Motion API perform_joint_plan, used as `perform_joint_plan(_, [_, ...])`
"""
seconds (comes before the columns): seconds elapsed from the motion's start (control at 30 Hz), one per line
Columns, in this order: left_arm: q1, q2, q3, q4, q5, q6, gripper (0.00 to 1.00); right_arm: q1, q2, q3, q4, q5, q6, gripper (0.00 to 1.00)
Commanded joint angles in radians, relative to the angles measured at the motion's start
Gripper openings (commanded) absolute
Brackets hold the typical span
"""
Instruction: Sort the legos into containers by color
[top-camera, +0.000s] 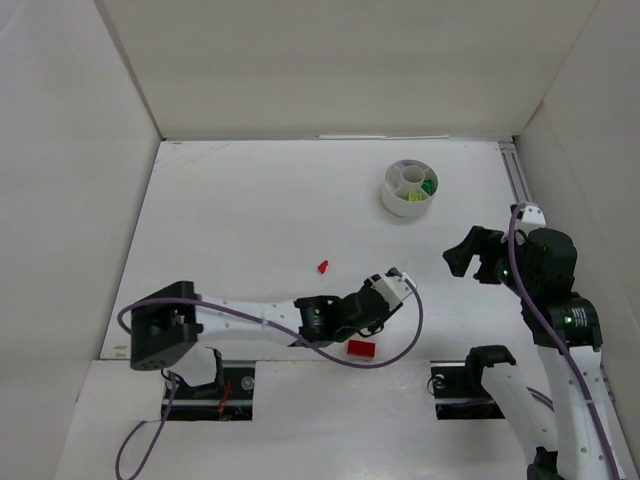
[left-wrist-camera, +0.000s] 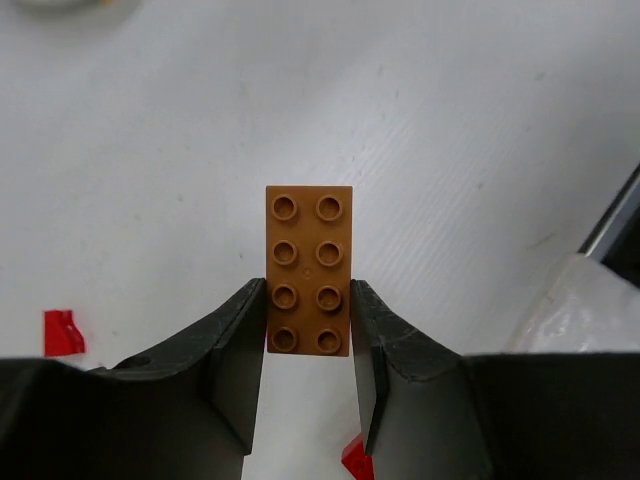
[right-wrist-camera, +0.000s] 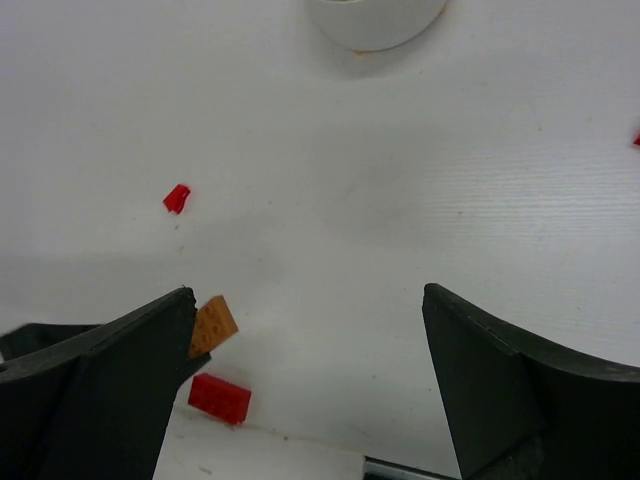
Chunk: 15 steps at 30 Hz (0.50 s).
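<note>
An orange-brown lego (left-wrist-camera: 309, 270) with two rows of studs sits between the fingers of my left gripper (left-wrist-camera: 308, 325), which is shut on its near half. In the right wrist view the same lego (right-wrist-camera: 212, 325) shows tilted. A red lego brick (top-camera: 360, 348) lies just beside that gripper (top-camera: 395, 283), and a tiny red lego (top-camera: 323, 266) lies farther out. The containers are one round white dish (top-camera: 388, 190) at the back right, with green legos (top-camera: 428, 186) in it. My right gripper (right-wrist-camera: 308, 298) hangs wide open and holds nothing.
White walls enclose the table on three sides. The red brick (right-wrist-camera: 220, 398) lies close to the table's front edge. The tiny red lego (left-wrist-camera: 62, 332) lies left of the left gripper's fingers, and the red brick lies under its right finger. A metal rail (top-camera: 518, 175) runs along the right side.
</note>
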Motion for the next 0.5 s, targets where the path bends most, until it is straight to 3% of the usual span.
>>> perform_joint_plan(0.0, [-0.006, -0.167, -0.04, 0.08, -0.045, 0.067, 0.21, -0.008, 0.018, -0.018, 0.015, -0.2, -0.058, 1.0])
perform_joint_plan(0.13, [-0.006, -0.263, -0.091, 0.109, -0.019, 0.095, 0.22, -0.008, 0.027, -0.068, 0.047, -0.482, -0.116, 1.0])
perform_joint_plan(0.47, [-0.006, -0.348, -0.111, 0.122, -0.008, 0.138, 0.22, 0.032, 0.054, -0.068, 0.128, -0.64, -0.105, 1.0])
